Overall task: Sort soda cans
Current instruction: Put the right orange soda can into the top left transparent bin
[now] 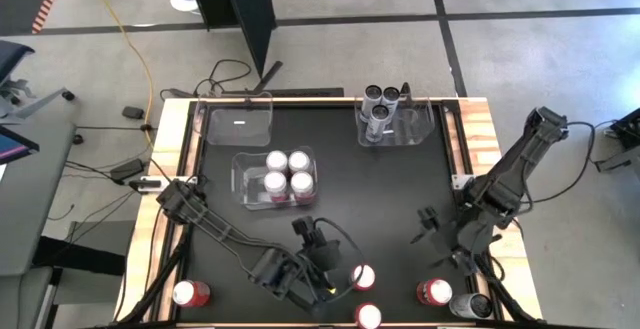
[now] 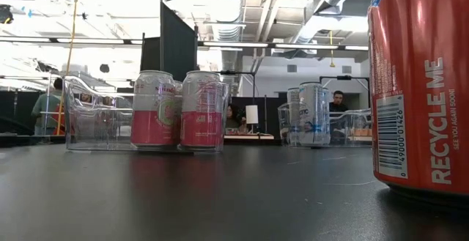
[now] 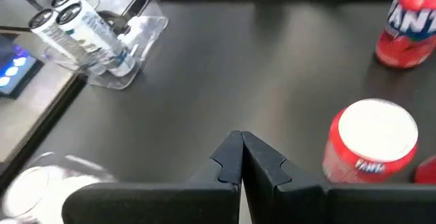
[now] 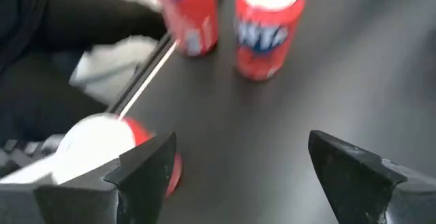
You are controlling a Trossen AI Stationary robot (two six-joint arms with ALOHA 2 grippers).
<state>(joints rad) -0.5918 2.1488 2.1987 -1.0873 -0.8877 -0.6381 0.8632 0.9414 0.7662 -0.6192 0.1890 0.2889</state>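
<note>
Above the tabletop (image 1: 330, 189), my left pincer (image 3: 241, 157) sits pressed together, empty, a red can (image 3: 371, 142) just beside it. Farther right, my right pincer (image 4: 238, 166) is spread wide, with red cans (image 4: 268, 26) ahead of it.

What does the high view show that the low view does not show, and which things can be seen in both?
Only the high view shows both arms: the left gripper, shut, near a red can, and the right gripper, open, near another red can. It also shows an empty clear bin.

Only the low view shows the room behind the table, with people in the distance, and one red can very close, its label readable.

Both show the pink-and-white cans in their bin and the silver cans in theirs.
</note>
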